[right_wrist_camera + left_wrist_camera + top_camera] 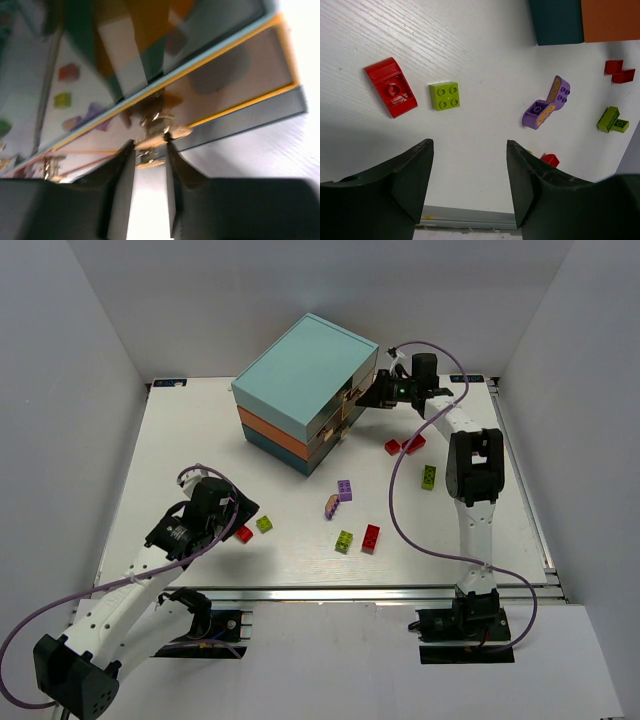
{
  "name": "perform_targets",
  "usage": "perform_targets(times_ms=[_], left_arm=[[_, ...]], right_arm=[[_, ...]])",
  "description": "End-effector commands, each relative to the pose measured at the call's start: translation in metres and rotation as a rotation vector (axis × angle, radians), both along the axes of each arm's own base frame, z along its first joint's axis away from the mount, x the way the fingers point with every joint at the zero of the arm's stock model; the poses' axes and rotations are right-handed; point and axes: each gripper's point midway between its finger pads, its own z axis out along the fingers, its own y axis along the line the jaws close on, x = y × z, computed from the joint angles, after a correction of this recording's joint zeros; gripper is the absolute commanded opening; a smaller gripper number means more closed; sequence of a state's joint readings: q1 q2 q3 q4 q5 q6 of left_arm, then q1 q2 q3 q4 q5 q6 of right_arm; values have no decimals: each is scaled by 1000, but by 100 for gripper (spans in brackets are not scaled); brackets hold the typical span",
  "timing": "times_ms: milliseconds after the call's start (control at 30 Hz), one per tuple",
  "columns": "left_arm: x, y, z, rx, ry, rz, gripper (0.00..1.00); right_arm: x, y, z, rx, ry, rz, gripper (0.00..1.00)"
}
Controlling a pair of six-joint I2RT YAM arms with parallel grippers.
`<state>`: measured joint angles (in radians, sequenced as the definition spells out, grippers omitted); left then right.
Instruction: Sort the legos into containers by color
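Right now R gripper is closing on the brass knob on the chest drawer front, fingers still slightly apart. L gripper gapes wide, empty, over the table. Red curved lego and lime lego lie just ahead of its tips; purple lego sits ahead-right.

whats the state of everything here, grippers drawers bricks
left gripper: open, empty, over the table
right gripper: slightly open, closing on drawer knob
drawers: none visibly pulled out
legos: loose on the table, none held
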<state>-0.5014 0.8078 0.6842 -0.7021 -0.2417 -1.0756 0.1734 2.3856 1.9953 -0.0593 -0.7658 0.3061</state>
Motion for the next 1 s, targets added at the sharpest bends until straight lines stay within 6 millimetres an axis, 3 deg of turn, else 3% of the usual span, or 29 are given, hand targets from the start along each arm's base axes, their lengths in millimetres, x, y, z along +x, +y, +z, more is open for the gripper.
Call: perform_targets(times_ms=[0,233,300,333,367,467,500,767,967], left_arm=[[3,-5,12,-37,-34,-4,70],[3,-6,7,-39,-32,-5,70],[4,-7,5,-37,-26,-8,70],[4,-9,5,-42,-28,-13,70],[5,-9,3,-37,-22,-17,71],[6,-11,3,-34,-20,-27,71],[7,-11,2,-30,-17,-26,72],[6,-11,2,-35,-15,-26,72],[6,-11,2,-36,-12,-23,72]], right_arm=[[12,-6,31,25,-187,23,24],[-1,-38,32,2,-202,-5,19],[-5,-48,27,1,-192,-10,24],[-6,-49,27,6,-192,-2,31],[-9,-49,33,23,-192,19,48],[-13,-40,36,65,-177,76,71],[-13,-38,38,81,-164,80,75],[-5,-16,51,174,-160,139,75],[6,-5,49,187,-137,114,75]])
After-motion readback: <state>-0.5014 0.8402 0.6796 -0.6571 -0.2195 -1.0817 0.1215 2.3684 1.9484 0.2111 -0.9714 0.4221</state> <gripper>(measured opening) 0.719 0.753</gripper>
